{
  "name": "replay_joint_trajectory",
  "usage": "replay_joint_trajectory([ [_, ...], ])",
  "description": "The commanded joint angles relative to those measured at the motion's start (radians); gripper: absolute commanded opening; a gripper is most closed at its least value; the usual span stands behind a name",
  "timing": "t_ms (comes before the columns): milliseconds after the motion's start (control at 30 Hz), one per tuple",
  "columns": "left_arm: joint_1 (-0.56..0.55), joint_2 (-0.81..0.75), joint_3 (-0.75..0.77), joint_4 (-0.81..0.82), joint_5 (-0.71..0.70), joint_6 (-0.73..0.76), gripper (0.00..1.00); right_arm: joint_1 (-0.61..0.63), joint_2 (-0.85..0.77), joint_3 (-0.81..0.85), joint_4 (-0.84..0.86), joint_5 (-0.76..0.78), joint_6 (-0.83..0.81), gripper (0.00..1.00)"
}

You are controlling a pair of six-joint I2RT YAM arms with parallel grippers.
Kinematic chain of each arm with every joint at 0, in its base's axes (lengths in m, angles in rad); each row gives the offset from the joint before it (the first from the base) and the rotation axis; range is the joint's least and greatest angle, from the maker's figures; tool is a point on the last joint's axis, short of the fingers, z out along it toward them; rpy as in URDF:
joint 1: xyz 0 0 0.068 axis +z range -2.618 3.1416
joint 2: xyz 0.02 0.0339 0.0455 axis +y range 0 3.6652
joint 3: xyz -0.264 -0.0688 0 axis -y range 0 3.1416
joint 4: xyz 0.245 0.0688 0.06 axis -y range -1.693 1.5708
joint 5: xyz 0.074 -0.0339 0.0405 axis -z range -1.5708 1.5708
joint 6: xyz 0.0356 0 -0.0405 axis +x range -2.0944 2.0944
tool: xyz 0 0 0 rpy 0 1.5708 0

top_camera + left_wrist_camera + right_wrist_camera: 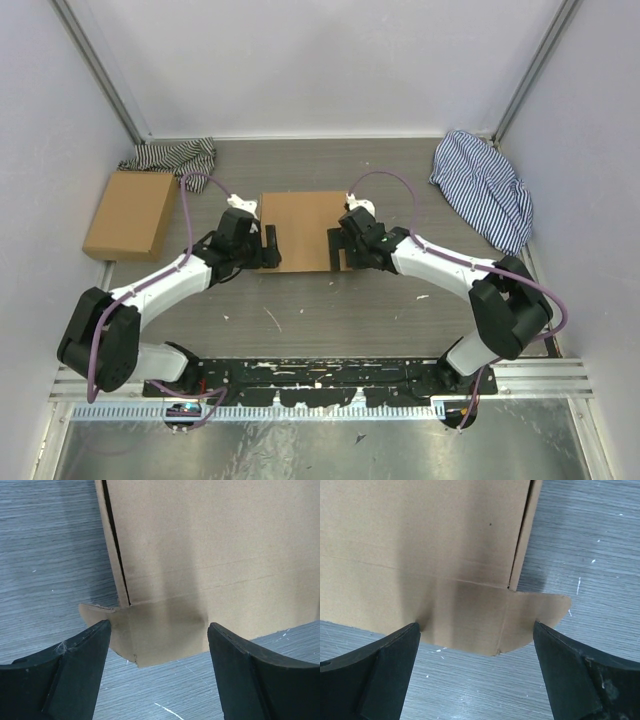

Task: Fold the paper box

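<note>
The paper box [303, 225] lies flat and closed on the table's middle, plain brown cardboard. My left gripper [272, 245] is open at its near left corner, my right gripper [338, 247] open at its near right corner. In the left wrist view the box [210, 545] shows a dark side slit and a front flap with a rounded tab [97, 612]; my left gripper [159, 625] straddles that flap without touching it. In the right wrist view the box [420, 540] shows the matching tab [540, 607] between my right gripper's [476, 625] open fingers. Both grippers are empty.
A second flat brown cardboard box [130, 213] lies at the left. A striped cloth [172, 157] is bunched behind it, and another striped cloth [485, 187] lies at the back right. White walls close in the table on three sides.
</note>
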Motion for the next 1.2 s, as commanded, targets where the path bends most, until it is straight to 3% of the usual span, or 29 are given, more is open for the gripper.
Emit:
replay_joint_trajectory([
  [0,0.002,-0.010,-0.021,0.034,0.050,0.004,0.85,0.006,-0.026,-0.023,0.073,-0.079,0.003,1.00],
  [300,0.001,-0.039,-0.072,0.056,0.065,0.006,0.84,0.010,-0.049,-0.035,0.108,-0.127,0.000,1.00],
  [633,0.001,-0.048,-0.052,0.032,0.175,-0.012,0.79,0.030,-0.063,-0.022,0.122,-0.212,0.012,0.97],
  [1167,0.001,-0.066,0.089,-0.249,0.168,-0.053,0.75,0.036,-0.094,0.039,-0.002,-0.191,0.052,0.91],
])
